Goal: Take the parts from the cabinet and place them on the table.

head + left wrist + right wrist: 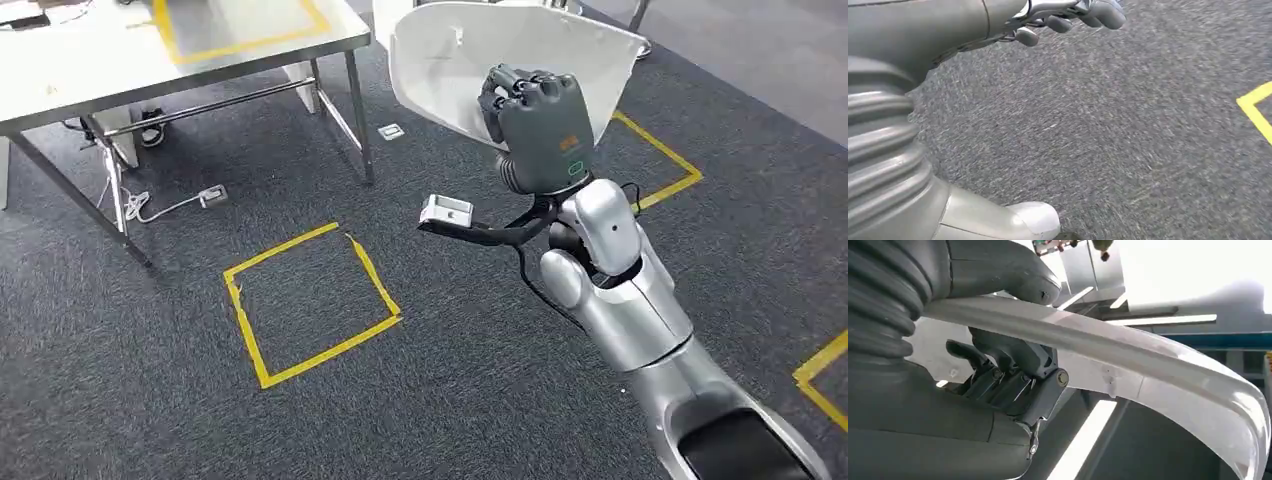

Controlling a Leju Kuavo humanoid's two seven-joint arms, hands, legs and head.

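Overhead, the right hand [535, 120] grips the white part [470, 65] above the carpet [300, 400], near the table's [120, 70] corner; the left wrist view shows the left hand [1068, 17] empty, fingers apart.

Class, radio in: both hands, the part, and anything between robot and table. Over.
Right hand grips large white curved plastic shell part, held high. Left hand hangs over grey carpet, holding nothing. Metal-framed white table ahead-left; path open, taped yellow square on floor.
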